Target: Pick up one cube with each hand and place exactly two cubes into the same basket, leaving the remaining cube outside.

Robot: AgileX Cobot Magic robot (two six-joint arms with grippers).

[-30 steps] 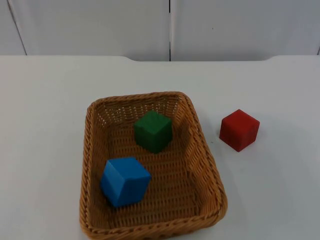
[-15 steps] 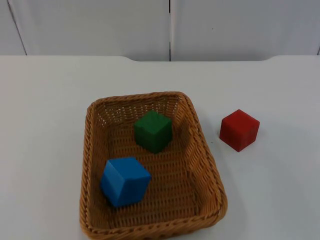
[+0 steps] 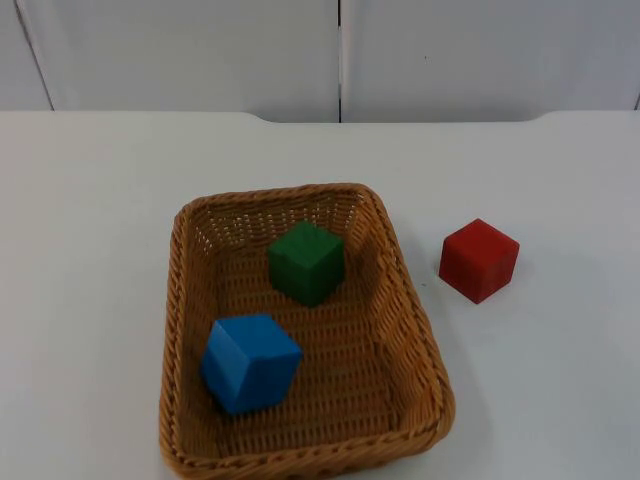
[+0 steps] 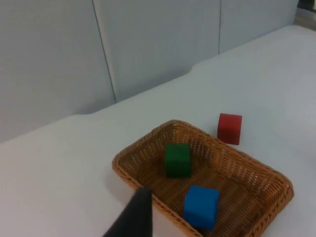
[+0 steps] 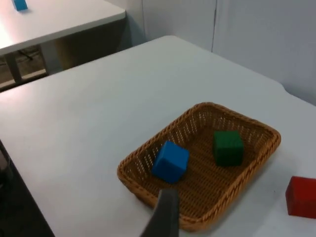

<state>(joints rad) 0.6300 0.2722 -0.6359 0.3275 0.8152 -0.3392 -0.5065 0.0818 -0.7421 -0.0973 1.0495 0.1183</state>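
The white table [image 3: 90, 260] carries a woven wicker basket [image 3: 176, 330] near its middle, and inside it sit two cubes well apart from each other: the blue cube [image 3: 250, 362] toward the camera-near end, tilted slightly on the weave, and the green cube [image 3: 306, 261] toward the far end. The red cube [image 3: 479, 259] stands on the bare table just beside the basket's right wall, apart from it. Judged from this layout, the count already looks right (two in, one out). Both arms wait high and back from the work; the left claw [image 4: 134, 217] and the right claw [image 5: 165, 215] each look down onto the basket from a distance, and I cannot tell whether either is spread or pressed together. The risk from here is any further reach: a descending arm could clip the rim and tip the basket, or nudge the red cube inside, spoiling the count.
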